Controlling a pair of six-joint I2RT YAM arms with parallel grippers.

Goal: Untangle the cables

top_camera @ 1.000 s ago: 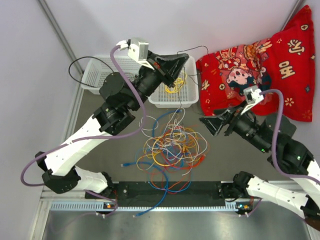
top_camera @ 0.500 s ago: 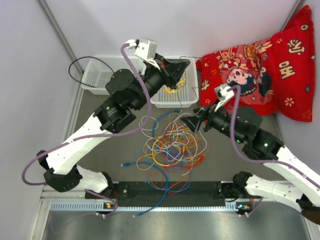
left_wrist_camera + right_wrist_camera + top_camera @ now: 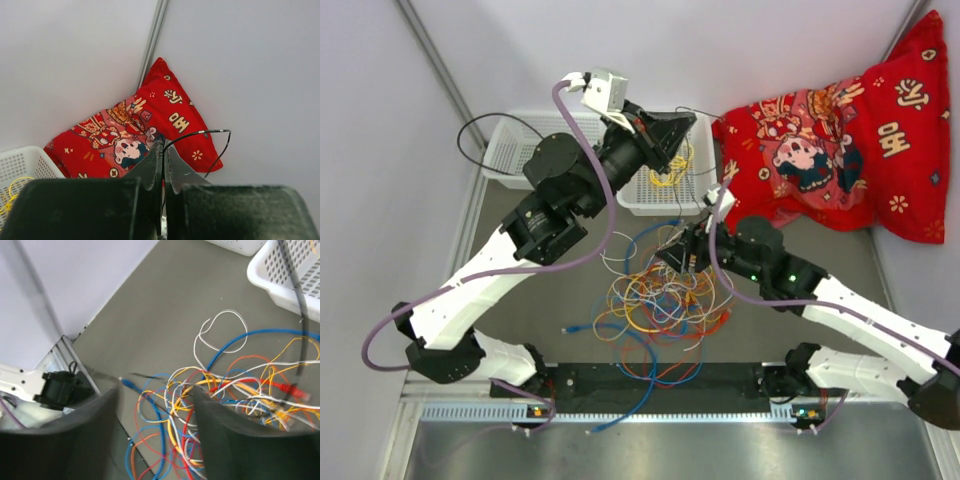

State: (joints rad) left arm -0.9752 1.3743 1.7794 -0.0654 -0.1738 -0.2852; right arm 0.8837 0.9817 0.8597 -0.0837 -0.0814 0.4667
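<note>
Grey table [image 3: 560,300]: tangled cables [image 3: 660,305] centre, two white baskets [image 3: 510,155] far edge, red cushion [image 3: 840,130] far-right corner

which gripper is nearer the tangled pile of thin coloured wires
Right: right gripper hangs over the pile's far edge; left gripper, shut on a thin black cable, is over the white mesh basket.

Cables [image 3: 660,300], including the black cable [image 3: 210,135], had smooth, slightly glossy plastic sheaths, and the surface [image 3: 165,295] was matt grey, faintly textured. Baskets [image 3: 645,195] were white perforated plastic, semi-gloss; the cushion [image 3: 840,140] was soft printed red cloth, matt. Jaws of the left gripper [image 3: 163,152] and right gripper [image 3: 155,397] were matt black plastic, a bit grainy, and the arm shells [image 3: 480,275] were glossy white plastic.
</note>
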